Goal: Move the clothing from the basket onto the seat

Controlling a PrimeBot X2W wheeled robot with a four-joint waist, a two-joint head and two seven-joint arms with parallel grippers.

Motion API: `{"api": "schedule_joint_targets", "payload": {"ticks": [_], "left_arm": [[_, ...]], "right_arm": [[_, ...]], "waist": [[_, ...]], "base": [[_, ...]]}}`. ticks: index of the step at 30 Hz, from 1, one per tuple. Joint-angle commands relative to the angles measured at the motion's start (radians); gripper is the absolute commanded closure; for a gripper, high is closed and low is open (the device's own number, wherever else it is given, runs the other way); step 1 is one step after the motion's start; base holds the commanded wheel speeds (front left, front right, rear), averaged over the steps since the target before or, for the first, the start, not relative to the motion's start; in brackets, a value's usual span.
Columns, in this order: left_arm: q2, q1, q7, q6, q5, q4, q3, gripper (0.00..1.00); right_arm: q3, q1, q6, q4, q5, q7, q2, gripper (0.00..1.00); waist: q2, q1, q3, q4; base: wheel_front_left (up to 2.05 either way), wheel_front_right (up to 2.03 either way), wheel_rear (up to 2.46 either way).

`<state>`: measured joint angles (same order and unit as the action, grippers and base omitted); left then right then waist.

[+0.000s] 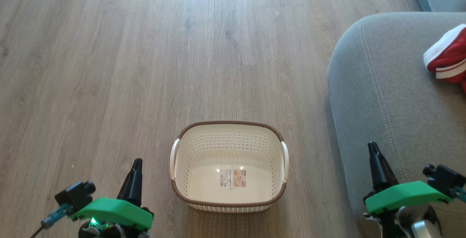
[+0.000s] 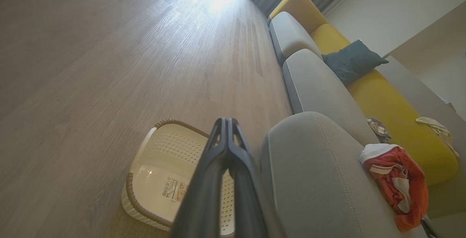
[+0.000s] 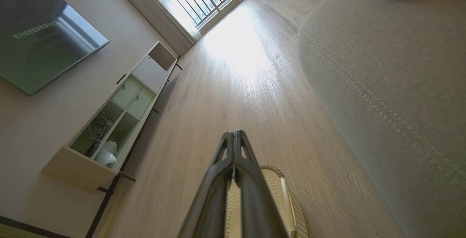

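Looking down from the head, the basket (image 1: 229, 139) sits bare on the floor (image 1: 109, 67), red clothing (image 1: 449, 58) on the grey seat (image 1: 382, 96); left gripper (image 1: 137, 162) and right gripper (image 1: 372, 147) are pinched closed, empty. Left wrist: clothing heaped on the seat. Right wrist: fingers together. Seems finished; best to hold both arms clear.

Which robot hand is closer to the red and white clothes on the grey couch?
Right. The right gripper hangs by the grey fabric seat where the red-and-white clothing lies. The left gripper is past the cream perforated basket, over the floor.
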<state>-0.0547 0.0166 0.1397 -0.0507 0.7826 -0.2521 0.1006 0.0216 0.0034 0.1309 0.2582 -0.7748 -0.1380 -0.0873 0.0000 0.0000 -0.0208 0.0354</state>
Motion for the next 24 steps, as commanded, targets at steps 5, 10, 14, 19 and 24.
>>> {"api": "schedule_joint_targets", "payload": {"ticks": [5, 10, 14, 19, 24], "left_arm": [[-0.007, -0.052, -0.018, -0.013, 0.062, 0.024, -0.028, 1.00], [-0.007, -0.056, -0.033, -0.018, 0.114, 0.023, -0.039, 1.00], [-0.007, -0.060, -0.044, -0.021, 0.155, 0.022, -0.048, 1.00], [-0.007, -0.065, -0.059, -0.025, 0.206, 0.021, -0.059, 1.00], [-0.008, -0.069, -0.073, -0.030, 0.258, 0.020, -0.070, 1.00]], "right_arm": [[-0.008, -0.056, 0.000, -0.029, -0.064, 0.016, -0.002, 1.00], [-0.015, -0.060, 0.000, -0.028, -0.117, 0.031, 0.000, 1.00], [-0.021, -0.063, 0.000, -0.027, -0.158, 0.042, 0.001, 1.00], [-0.028, -0.066, 0.000, -0.026, -0.210, 0.056, 0.002, 1.00], [-0.035, -0.070, 0.000, -0.025, -0.262, 0.071, 0.004, 1.00]], "waist": [[0.0000, 0.0000, 0.001, -0.002], [0.0000, 0.0000, 0.002, -0.004], [0.0000, 0.0000, 0.003, -0.006], [0.0000, 0.0000, 0.004, -0.008], [0.0000, 0.0000, 0.005, -0.010]], "base": [[0.00, 0.00, 0.00], [0.00, 0.00, 0.00], [0.00, 0.00, 0.00], [0.00, 0.00, 0.00], [0.00, 0.00, 0.00]]}}
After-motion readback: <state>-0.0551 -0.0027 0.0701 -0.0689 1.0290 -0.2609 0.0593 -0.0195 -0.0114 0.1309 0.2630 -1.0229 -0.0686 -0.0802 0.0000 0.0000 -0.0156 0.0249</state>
